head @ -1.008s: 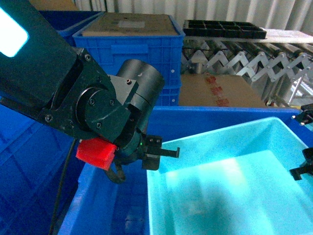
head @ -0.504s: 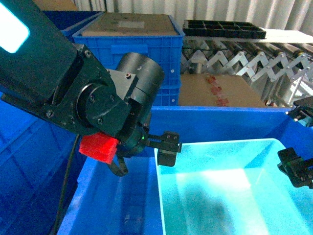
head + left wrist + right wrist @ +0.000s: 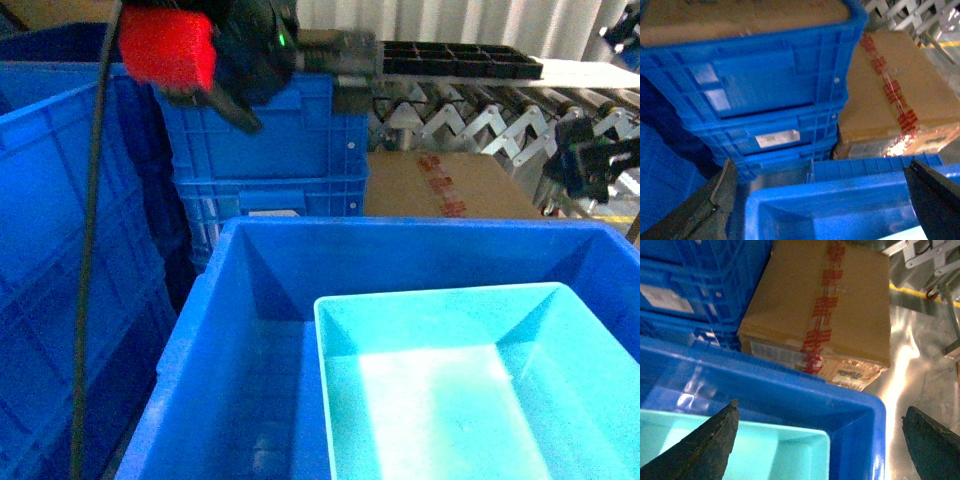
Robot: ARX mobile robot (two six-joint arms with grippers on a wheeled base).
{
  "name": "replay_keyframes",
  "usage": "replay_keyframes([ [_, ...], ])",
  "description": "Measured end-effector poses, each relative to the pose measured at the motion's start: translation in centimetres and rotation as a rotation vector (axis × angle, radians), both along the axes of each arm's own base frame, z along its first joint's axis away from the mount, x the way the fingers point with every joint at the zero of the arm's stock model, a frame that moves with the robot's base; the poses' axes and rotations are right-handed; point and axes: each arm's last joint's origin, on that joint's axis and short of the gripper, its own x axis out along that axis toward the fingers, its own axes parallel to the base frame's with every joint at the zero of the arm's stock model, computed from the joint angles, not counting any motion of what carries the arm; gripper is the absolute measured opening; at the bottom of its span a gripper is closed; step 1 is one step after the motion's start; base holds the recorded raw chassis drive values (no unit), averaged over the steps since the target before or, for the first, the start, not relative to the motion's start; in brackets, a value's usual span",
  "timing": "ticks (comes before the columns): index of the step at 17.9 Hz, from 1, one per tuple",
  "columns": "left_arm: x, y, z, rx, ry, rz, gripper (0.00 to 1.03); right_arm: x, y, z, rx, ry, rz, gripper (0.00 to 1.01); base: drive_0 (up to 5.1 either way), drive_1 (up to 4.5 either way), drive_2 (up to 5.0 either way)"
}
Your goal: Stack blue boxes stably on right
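Both arms have lifted away since the earlier frames: half a second ago the left gripper (image 3: 340,70) was at the far-left corner of the turquoise tub and the right gripper (image 3: 590,160) at its right rim, and now both hang high above it, up near the top of the head view.

Below the two pincers sits the large dark blue crate (image 3: 250,250), and inside it, toward the right-hand pincer's side, lies the blue box (image 3: 440,390), flat and level as far as we can see. We judge that this placement is done. Whether it rests on another tub beneath we cannot tell (the head view shows only one rim), and whether more tubs remain to be stacked is not shown.

Both pincers are released and hold nothing: each wrist view shows its two fingertips spread wide with only background between them.

Beyond the grippers stand stacked blue crates (image 3: 270,150) and a taped cardboard carton (image 3: 450,185).

Each wrist view adds something. From the right wrist we see the tub's far corner (image 3: 810,440) tucked close inside the crate's wall, and bare shiny floor (image 3: 920,355) past the carton. From the left wrist we see labels on the stacked crates, and only a sliver of tub at the bottom edge.
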Motion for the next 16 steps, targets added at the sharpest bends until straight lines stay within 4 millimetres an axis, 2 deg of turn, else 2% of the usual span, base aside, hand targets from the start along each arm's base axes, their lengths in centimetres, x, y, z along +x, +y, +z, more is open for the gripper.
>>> replay_keyframes([
  [2,-1.4,2.4,4.3,-0.008,-0.112,0.023,0.98,-0.8,-1.0,3.5,0.034,-0.095,-0.030,0.98,0.0,0.00,0.0],
  [3,-3.1,4.4,5.7,-0.006,-0.139,0.049,0.98,-1.9,-1.4,5.7,0.050,-0.163,-0.044,0.98,0.0,0.00,0.0],
  [5,-6.6,7.5,6.9,0.000,-0.140,0.124,0.98,-5.8,-2.4,8.5,0.075,-0.220,-0.081,0.98,0.0,0.00,0.0],
  [6,-8.3,8.5,7.4,-0.013,-0.138,0.133,0.98,-7.4,-3.0,8.9,0.081,-0.226,-0.106,0.98,0.0,0.00,0.0],
  [9,-10.2,9.3,8.2,-0.055,-0.167,0.117,0.98,-9.2,-3.7,9.1,0.093,-0.209,-0.138,0.98,0.0,0.00,0.0],
  [11,-13.3,10.6,9.6,-0.105,-0.237,0.135,0.98,-12.0,-4.2,10.4,0.114,-0.236,-0.171,0.98,0.0,0.00,0.0],
  [14,-17.5,11.6,8.3,-0.118,-0.177,0.214,0.98,-16.4,-4.6,12.3,0.140,-0.297,-0.213,0.98,0.0,0.00,0.0],
  [16,-18.4,11.5,8.1,-0.149,-0.183,0.243,0.98,-17.3,-4.6,13.0,0.156,-0.333,-0.264,0.98,0.0,0.00,0.0],
])
